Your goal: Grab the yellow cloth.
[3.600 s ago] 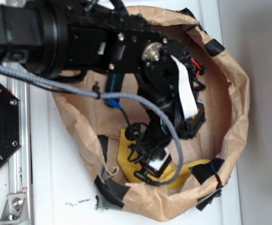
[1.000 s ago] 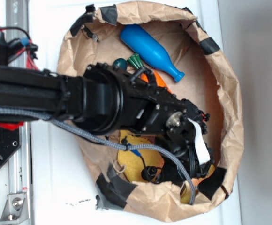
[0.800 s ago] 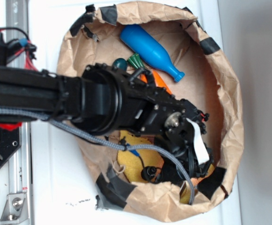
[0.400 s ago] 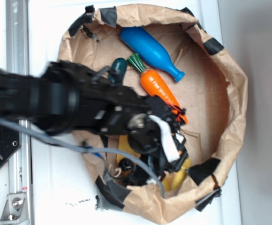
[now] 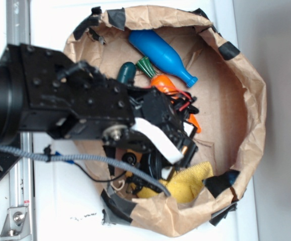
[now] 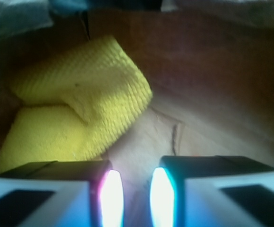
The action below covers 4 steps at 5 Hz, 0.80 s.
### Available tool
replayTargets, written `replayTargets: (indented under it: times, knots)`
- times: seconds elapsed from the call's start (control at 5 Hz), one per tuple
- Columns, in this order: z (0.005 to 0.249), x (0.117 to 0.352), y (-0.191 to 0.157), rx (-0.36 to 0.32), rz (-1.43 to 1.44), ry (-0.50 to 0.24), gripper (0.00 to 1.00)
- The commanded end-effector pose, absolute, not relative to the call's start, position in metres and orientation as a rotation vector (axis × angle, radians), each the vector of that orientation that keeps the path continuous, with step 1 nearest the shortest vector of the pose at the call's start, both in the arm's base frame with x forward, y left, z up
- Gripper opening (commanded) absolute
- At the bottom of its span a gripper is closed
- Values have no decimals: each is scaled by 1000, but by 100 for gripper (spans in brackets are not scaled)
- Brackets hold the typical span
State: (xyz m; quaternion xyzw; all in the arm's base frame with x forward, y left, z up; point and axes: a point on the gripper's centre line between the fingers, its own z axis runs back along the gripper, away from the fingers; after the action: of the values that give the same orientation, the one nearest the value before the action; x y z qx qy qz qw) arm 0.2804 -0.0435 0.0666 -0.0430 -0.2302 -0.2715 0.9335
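You are still at the reaching step: the yellow cloth lies bunched and folded on the floor of the brown paper basin, against its wall nearest the front edge of the counter, and nothing holds it. In the wrist view the pincer shows only a narrow gap between its fingertips, with bare paper showing through that gap; the cloth sits ahead and off to one side, not between the jaws. By my reading, your next move calls for spreading the jaws, shifting over the cloth's raised fold, then dropping down before closing.

Compared with the picture just before, the arm has swung so that its body covers more of the orange carrot, and more of the cloth now shows clear of the pincer near the taped rim. The blue bottle and the dark green piece lie as they did.
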Motion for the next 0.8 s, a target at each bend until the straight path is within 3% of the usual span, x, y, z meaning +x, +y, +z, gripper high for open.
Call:
replayTargets:
  times: [0.0,0.2,0.4,0.6]
  knots:
    - [92,271,-26,-140,-507,-567,100]
    - [89,285,-39,-205,-671,-614,100]
    - [80,296,-58,-226,-778,-617,100]
    - [73,299,-72,-306,-879,-589,100]
